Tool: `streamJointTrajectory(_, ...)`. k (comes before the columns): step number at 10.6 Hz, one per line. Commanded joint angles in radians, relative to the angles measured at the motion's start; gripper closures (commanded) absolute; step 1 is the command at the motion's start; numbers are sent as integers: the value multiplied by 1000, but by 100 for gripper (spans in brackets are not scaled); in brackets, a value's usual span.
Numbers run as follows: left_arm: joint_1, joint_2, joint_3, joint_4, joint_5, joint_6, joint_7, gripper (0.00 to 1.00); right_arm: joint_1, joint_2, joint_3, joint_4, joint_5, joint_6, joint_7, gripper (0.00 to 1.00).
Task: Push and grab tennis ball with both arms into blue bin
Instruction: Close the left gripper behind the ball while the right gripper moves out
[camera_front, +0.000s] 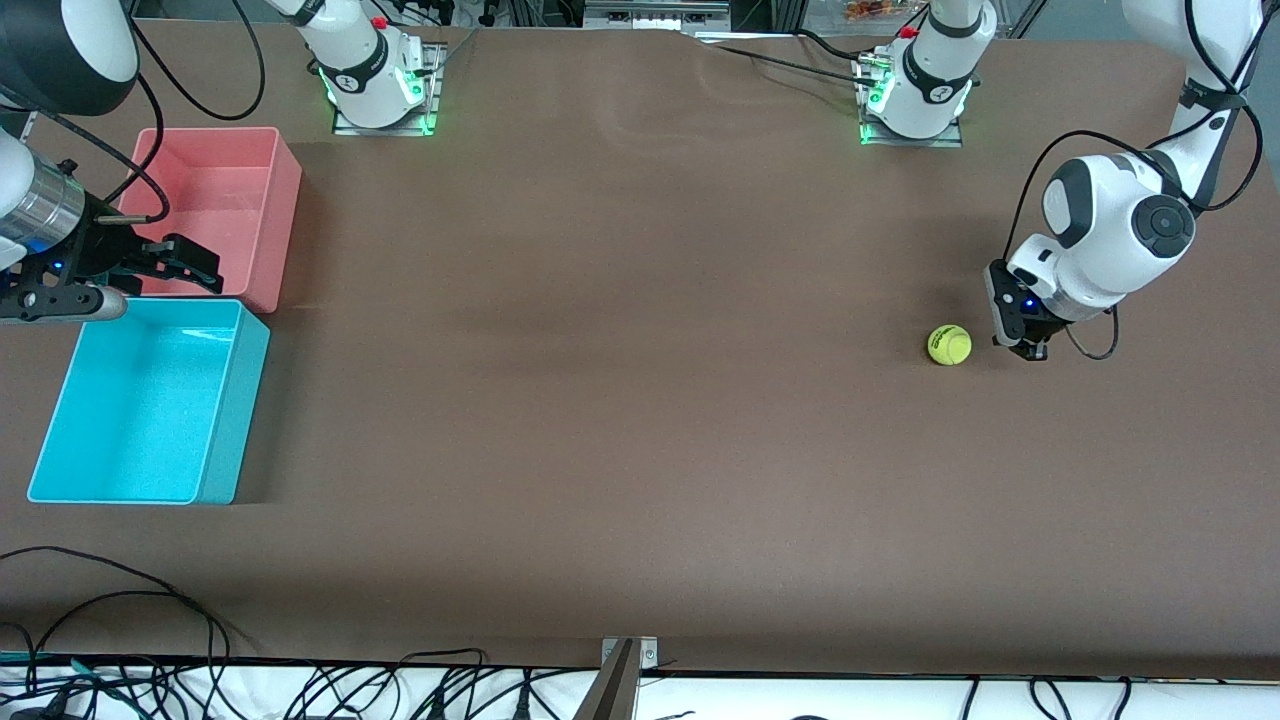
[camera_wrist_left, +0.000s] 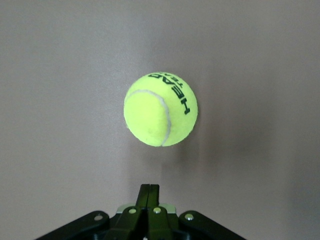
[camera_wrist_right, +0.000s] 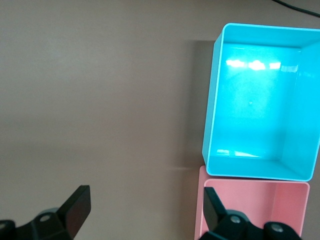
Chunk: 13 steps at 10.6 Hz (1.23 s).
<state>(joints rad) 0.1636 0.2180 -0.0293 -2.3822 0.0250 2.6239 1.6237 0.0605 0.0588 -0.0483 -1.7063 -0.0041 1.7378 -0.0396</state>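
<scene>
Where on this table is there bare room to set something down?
Bare brown table runs between the blue bin and the tennis ball. Crowded spots: the shut left gripper beside the ball; the open right gripper over the pink bin.

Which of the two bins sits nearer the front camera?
The blue bin. It lies lower in the front view than the pink-red bin, which stands beside it at the right arm's end of the table, closer to the robots' bases.

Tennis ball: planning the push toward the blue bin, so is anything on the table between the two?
Nothing visible does. Bare brown table lies between the tennis ball and the blue bin; the left gripper, fingers shut, sits beside the ball.
</scene>
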Motion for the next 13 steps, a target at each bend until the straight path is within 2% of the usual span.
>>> streamJointTrajectory(1,11,14,-6,0,-2,27,59,100,5,-11,1,-23,3,12,-72,0)
streamJointTrajectory(5,16,63,-6,3,-3,77,59,100,28,7,1,-16,35,25,-135,0)
streamJointTrajectory(7,11,73,-6,5,-46,80,59,100,30,12,1,-13,33,29,-173,0)
streamJointTrajectory(13,10,104,-6,9,-48,102,56,100,36,22,1,-24,33,66,-235,0)
